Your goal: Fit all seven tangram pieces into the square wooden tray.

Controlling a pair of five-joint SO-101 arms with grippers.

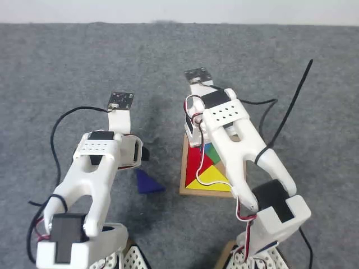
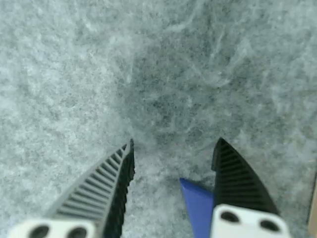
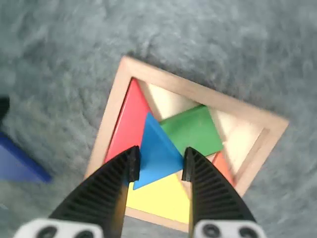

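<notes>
Pinching light blue triangle, right gripper over wooden tray; left gripper spread open, dark blue piece beside one finger.

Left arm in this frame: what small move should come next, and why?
Probably shift the left pincer sideways to centre it over the dark blue piece. The pincer is open, but the piece lies off-centre, right beside one finger.
</notes>
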